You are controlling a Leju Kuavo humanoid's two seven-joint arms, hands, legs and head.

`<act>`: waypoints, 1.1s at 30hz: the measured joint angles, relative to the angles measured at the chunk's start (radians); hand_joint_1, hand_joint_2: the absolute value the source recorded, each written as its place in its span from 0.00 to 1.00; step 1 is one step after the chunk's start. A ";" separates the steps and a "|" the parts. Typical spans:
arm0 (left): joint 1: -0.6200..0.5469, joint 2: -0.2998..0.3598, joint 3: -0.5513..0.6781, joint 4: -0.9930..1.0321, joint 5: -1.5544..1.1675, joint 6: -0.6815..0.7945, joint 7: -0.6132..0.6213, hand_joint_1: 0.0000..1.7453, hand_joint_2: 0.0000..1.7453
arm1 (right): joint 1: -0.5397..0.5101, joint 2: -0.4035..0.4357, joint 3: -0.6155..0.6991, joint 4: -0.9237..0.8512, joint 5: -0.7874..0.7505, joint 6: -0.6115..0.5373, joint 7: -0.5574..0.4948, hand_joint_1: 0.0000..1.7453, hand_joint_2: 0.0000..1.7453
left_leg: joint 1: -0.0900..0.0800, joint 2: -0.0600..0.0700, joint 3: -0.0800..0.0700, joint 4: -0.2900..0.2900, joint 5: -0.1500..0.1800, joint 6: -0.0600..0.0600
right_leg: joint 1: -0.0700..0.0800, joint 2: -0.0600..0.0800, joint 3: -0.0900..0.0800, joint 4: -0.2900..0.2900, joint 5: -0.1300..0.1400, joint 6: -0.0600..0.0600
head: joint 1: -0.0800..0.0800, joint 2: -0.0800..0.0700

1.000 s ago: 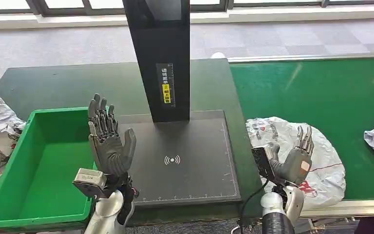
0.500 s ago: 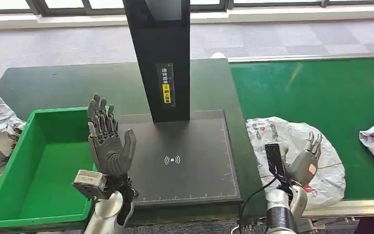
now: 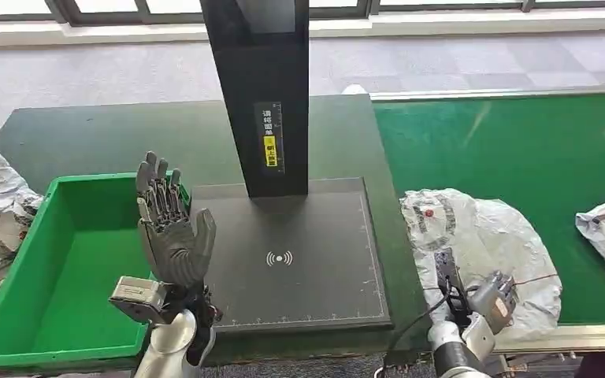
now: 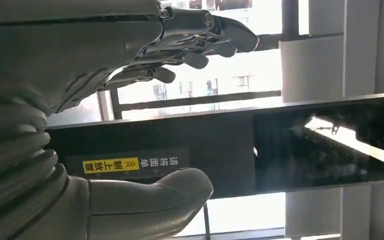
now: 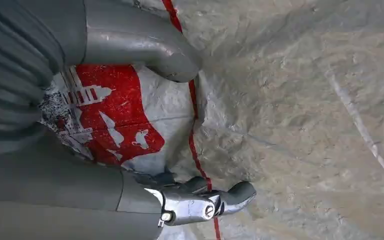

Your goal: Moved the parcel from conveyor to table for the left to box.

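**Parcel lay on the belt under the right hand**

The white parcel [image 3: 484, 252] lay on the green conveyor [image 3: 520, 150], directly under the fingers [image 5: 230, 196] of the right hand [image 3: 495, 295], which were spread over its crinkled wrap, clamped on nothing. Left of them, over the worktop [image 3: 126, 142], the left hand [image 3: 169, 236] stood upright, fingers apart, holding nothing, beside the green bin [image 3: 63, 268] and black scanner [image 3: 291, 260].
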 measured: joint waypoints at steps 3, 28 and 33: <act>0.002 0.000 0.000 -0.004 0.018 0.001 0.000 0.00 1.00 | 0.007 -0.013 0.005 0.009 -0.007 -0.005 0.024 0.00 1.00 | 0.000 0.000 0.000 0.000 0.000 0.000 | 0.000 0.000 0.000 0.000 0.000 0.000 | 0.000 0.000; 0.012 0.001 0.000 -0.032 0.013 0.011 0.000 0.00 1.00 | -0.039 -0.077 0.009 0.091 -0.054 0.102 -0.003 1.00 1.00 | 0.000 0.001 0.009 0.000 0.000 0.004 | 0.000 -0.001 0.011 -0.003 0.001 0.003 | 0.000 0.000; 0.012 0.001 0.000 -0.031 0.013 0.010 0.000 0.00 1.00 | -0.039 -0.080 0.009 0.091 -0.074 0.100 -0.029 1.00 1.00 | 0.000 0.001 0.008 0.001 0.000 0.004 | 0.001 -0.001 0.011 -0.003 0.001 0.003 | 0.000 0.000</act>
